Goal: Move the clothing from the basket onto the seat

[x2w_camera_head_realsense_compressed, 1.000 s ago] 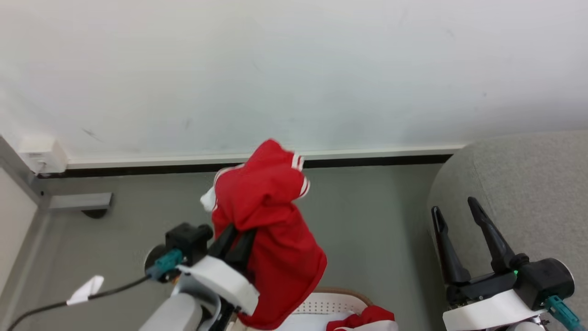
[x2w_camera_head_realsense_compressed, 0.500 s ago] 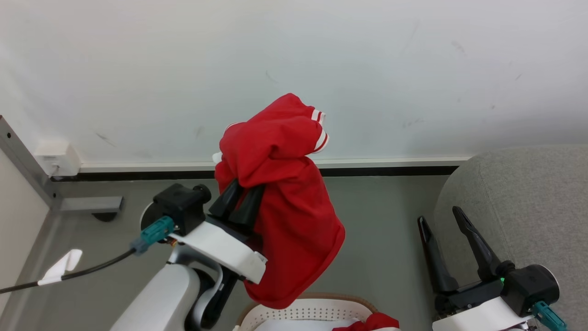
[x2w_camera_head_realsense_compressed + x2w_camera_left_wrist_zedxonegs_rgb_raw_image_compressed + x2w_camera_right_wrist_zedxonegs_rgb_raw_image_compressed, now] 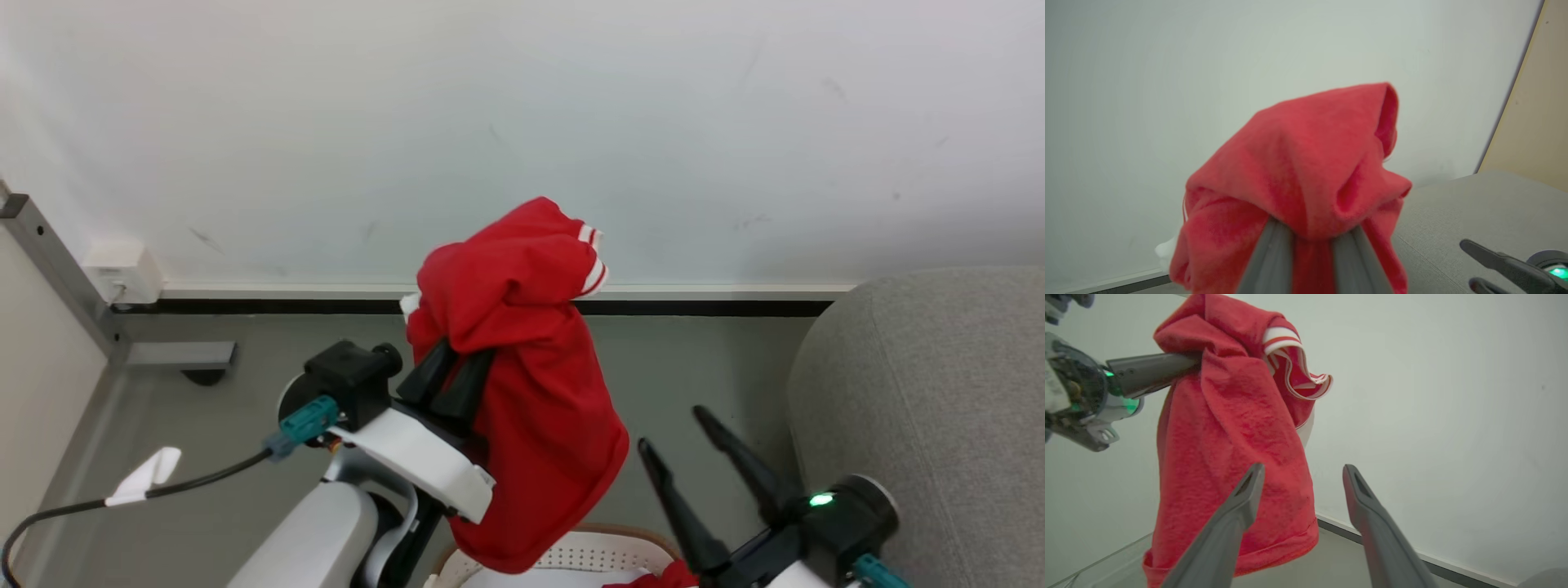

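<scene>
A piece of the red clothing with white bands hangs in the air, and my left gripper is shut on a bunch of it near its top. In the left wrist view the clothing drapes over both fingers. Its hem hangs just above the white basket at the bottom edge, where more red clothing lies. My right gripper stands open and empty, right of the hanging garment and left of the grey seat. In the right wrist view the clothing hangs just beyond my right gripper.
A white wall with a dark baseboard runs behind the grey floor. A wall socket and a metal frame stand at the left. A black cable trails from my left wrist.
The left gripper has lifted the garment higher above the basket. The right gripper has swung left, from in front of the seat toward the hanging garment. The head view has shifted slightly.
</scene>
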Motion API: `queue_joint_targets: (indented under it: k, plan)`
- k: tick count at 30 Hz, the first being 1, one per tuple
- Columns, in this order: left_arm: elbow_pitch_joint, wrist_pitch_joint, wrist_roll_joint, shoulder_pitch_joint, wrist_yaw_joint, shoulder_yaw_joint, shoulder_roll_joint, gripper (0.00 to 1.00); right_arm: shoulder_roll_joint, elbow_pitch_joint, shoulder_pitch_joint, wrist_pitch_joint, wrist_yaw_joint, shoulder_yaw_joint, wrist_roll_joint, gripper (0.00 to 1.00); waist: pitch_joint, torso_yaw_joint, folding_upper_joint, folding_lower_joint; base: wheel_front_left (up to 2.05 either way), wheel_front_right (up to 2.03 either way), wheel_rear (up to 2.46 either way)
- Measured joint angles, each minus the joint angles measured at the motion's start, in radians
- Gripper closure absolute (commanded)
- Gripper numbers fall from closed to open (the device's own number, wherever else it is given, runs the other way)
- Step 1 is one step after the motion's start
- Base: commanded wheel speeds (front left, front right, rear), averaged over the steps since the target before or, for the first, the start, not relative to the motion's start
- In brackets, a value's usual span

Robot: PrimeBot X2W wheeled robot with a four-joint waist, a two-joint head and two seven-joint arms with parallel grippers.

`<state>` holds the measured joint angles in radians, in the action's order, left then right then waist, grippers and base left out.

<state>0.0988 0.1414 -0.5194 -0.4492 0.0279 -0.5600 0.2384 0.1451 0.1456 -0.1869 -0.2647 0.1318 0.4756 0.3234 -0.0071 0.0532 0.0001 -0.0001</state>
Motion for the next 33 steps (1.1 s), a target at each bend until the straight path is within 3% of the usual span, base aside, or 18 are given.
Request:
queue_joint_targets:
  k: [4, 12, 24, 25, 26, 28, 33]
  plan:
    - [0.024, 0.001, 0.0, 0.001, -0.012, -0.026, -0.013, 1.0, 0.017, 0.039, -0.04, 0.001, 0.0, 0.107, 0.034, 0.0, -0.007, 0.02, 0.0, 0.0, 0.0, 0.0, 0.0]
    - [0.061, 0.0, 0.007, 0.005, -0.046, -0.109, -0.068, 1.0, 0.008, 0.157, -0.124, 0.019, 0.0, 0.215, 0.057, 0.0, -0.033, 0.084, 0.0, 0.0001, 0.0, 0.0, 0.0]
    - [0.085, -0.028, 0.0, 0.025, -0.08, -0.212, -0.13, 1.0, -0.018, 0.348, -0.21, 0.008, 0.0, 0.265, 0.067, 0.0, -0.08, 0.2, 0.0, 0.0001, 0.0, 0.0, 0.0]
    - [0.086, -0.032, -0.001, 0.026, -0.08, -0.215, -0.13, 1.0, -0.02, 0.355, -0.215, 0.008, 0.0, 0.267, 0.072, 0.1, -0.083, 0.208, 0.0, 0.0001, 0.0, 0.0, 0.0]
    - [0.087, -0.035, -0.001, 0.028, -0.08, -0.218, -0.13, 1.0, -0.021, 0.358, -0.218, 0.007, 0.0, 0.267, 0.075, 0.53, -0.086, 0.214, 0.0, 0.0001, 0.0, 0.0, 0.0]
    - [0.088, -0.036, -0.004, 0.03, -0.08, -0.217, -0.128, 1.0, -0.025, 0.356, -0.223, 0.006, 0.0, 0.267, 0.08, 1.0, -0.091, 0.222, -0.0001, 0.0001, 0.0, 0.0, 0.0]
    - [0.087, -0.035, -0.012, 0.033, -0.065, -0.195, -0.118, 1.0, -0.023, 0.306, -0.218, 0.003, 0.0, 0.26, 0.085, 1.0, -0.09, 0.224, 0.0, 0.0001, 0.0, 0.0, 0.0]
